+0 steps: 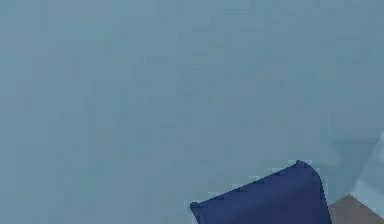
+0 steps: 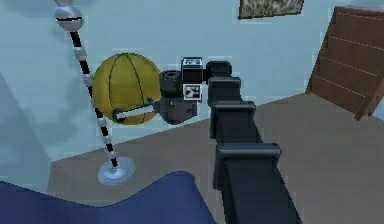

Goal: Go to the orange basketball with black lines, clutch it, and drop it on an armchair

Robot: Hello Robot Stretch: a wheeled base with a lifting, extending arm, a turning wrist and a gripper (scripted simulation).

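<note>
A yellow-orange basketball with dark lines (image 2: 125, 88) hangs at the far end of my gripper (image 2: 132, 112), clear of the floor, so the gripper holds it. The dark arm (image 2: 240, 140) rises from the arm side view's bottom edge to the two white marker squares (image 2: 192, 80). A dark blue upholstered armchair part (image 2: 130, 205) lies along the bottom left of the arm side view, below the ball. Its blue corner (image 1: 270, 200) also sits at the forward view's bottom right.
A floor lamp with a black-and-white striped pole (image 2: 95, 95) and round base (image 2: 115, 172) stands just left of the ball. A brown wooden chest of drawers is at the right, and a framed picture (image 2: 270, 8) hangs high on the wall. A pale blue wall (image 1: 150, 100) is close ahead.
</note>
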